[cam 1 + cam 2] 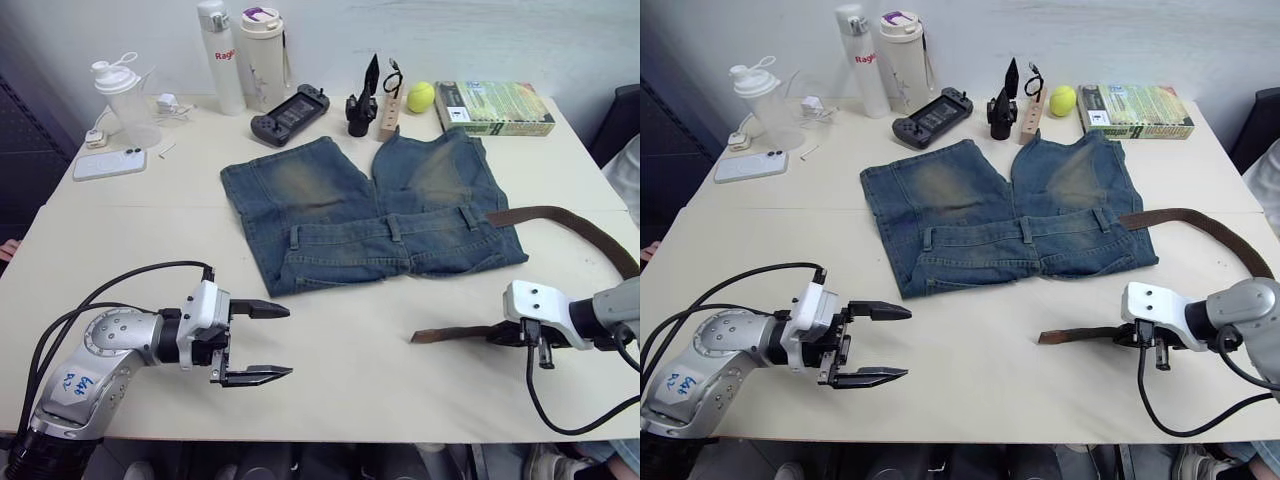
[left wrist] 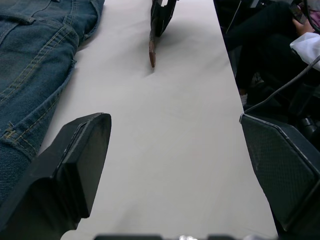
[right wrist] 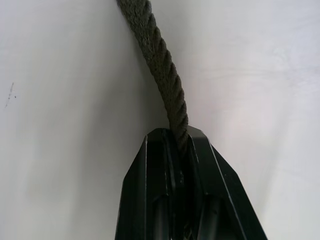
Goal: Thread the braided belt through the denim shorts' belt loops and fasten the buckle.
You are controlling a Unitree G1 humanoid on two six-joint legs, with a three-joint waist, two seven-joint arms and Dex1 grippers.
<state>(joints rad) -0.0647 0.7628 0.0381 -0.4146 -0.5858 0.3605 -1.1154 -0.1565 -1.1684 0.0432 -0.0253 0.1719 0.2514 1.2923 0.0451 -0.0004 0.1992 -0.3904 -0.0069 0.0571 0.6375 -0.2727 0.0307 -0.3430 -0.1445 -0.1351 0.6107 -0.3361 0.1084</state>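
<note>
Right gripper [image 3: 179,142] pinches the dark-brown braided belt [image 1: 575,225] near its smooth leather tip, low on the table; left gripper [image 1: 262,343] hovers spread wide beside the faded blue denim shorts [image 1: 365,215] lying flat mid-table.

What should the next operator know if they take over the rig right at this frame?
Left gripper: open, holding nothing, hovering over bare table in front of the denim shorts.
Right gripper: shut on the braided belt near its smooth leather tip, which lies on the table pointing toward the left gripper.
The shorts lie flat, waistband toward the robot, legs pointing away. The belt curves from the right gripper round the robot's right side to the waistband's right end.
Done: belt tip grasped. I cannot tell whether any belt loops are threaded; the buckle is not identifiable.
Left: feed the tip through the loops, then fasten the buckle.
</note>
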